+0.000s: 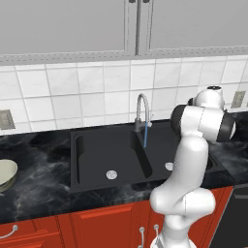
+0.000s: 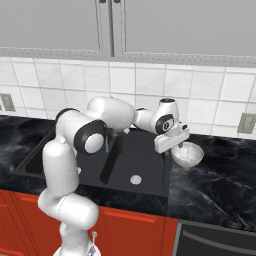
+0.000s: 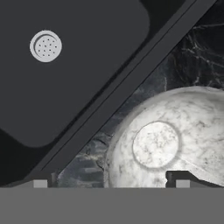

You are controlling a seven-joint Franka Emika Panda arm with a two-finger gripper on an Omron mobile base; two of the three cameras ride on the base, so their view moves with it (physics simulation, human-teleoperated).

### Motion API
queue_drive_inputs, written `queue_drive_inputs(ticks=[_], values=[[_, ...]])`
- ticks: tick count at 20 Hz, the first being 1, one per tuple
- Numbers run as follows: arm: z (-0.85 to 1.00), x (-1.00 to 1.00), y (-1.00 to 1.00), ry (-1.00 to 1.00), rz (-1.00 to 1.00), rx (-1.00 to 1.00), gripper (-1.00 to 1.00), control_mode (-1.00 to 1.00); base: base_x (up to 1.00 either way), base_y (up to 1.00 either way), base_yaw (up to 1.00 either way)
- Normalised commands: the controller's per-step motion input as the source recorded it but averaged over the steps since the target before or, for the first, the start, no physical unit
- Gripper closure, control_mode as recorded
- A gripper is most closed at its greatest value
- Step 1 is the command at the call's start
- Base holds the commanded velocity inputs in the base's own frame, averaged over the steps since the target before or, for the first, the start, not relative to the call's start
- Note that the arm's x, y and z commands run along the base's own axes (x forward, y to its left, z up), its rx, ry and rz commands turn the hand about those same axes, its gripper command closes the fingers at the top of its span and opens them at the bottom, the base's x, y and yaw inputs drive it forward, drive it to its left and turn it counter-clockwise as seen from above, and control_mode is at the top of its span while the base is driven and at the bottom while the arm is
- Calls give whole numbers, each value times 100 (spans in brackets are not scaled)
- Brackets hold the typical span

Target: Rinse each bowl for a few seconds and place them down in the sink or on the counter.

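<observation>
The counter [image 2: 220, 185] is glossy black marble with whitish veins, and the black sink [image 2: 145, 150] is set into it. A white-grey bowl [image 2: 188, 155] stands upright on the counter just right of the sink's rim, directly under the jaws, one fingertip over its rim. A greenish-cream bowl [image 1: 6, 174] sits on the counter far to the jaws' left, beyond the sink.
</observation>
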Motion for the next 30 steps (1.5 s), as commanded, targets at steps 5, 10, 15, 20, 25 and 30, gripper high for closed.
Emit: queue_drive_inputs(ticks=[5, 10, 15, 20, 25, 30], values=[[55, -30, 11, 1, 7, -2, -100, -100, 0, 0, 0], [53, -38, 12, 0, 9, -3, -100, -100, 0, 0, 0], [43, -38, 12, 0, 11, -3, -100, -100, 0, 0, 0], [37, -38, 14, 0, 10, -1, -100, -100, 0, 0, 0], [32, -32, 19, 0, 9, 0, -100, -100, 0, 0, 0], [32, -33, 17, -2, 7, 0, -100, -100, 0, 0, 0]])
